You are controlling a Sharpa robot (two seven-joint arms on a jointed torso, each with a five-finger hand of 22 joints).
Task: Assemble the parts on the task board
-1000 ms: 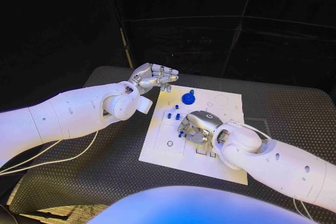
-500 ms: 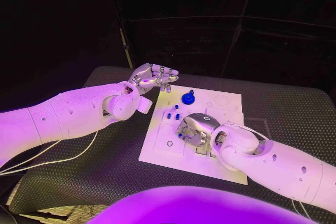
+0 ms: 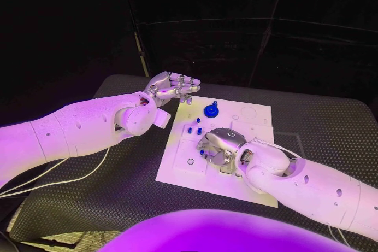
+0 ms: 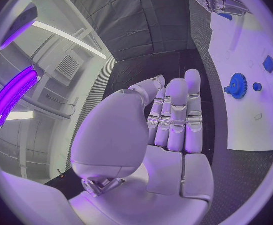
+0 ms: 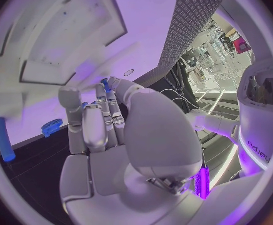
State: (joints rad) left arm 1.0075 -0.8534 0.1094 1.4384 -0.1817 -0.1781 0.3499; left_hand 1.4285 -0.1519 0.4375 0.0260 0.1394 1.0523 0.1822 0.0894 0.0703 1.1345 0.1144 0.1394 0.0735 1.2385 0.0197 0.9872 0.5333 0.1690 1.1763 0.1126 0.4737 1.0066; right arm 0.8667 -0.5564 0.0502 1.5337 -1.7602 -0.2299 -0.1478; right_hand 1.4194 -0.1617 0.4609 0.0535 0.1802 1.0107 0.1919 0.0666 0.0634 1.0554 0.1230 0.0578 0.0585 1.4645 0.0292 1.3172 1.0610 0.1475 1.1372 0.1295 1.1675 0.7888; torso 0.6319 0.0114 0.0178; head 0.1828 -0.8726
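White task board [image 3: 253, 121] bears unreadable marks; right robot hand [image 3: 218, 148] pinches a blue part [image 5: 105, 84], left robot hand [image 3: 172, 86] empty.

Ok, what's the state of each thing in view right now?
Left robot hand: empty, by the task board's far corner.
Right robot hand: pinching a small blue part, it seems.
Task board: flat on table.
Blue gear: on board, untouched.
Blue pegs: standing in board.

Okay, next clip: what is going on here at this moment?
A two-armed robot is working on a white task board on a black table. Its right hand is down over the middle of the board, fingers curled around a small blue part. The left hand hovers off the board's far left corner, holding nothing. A blue gear and a few small blue pieces sit on the board.
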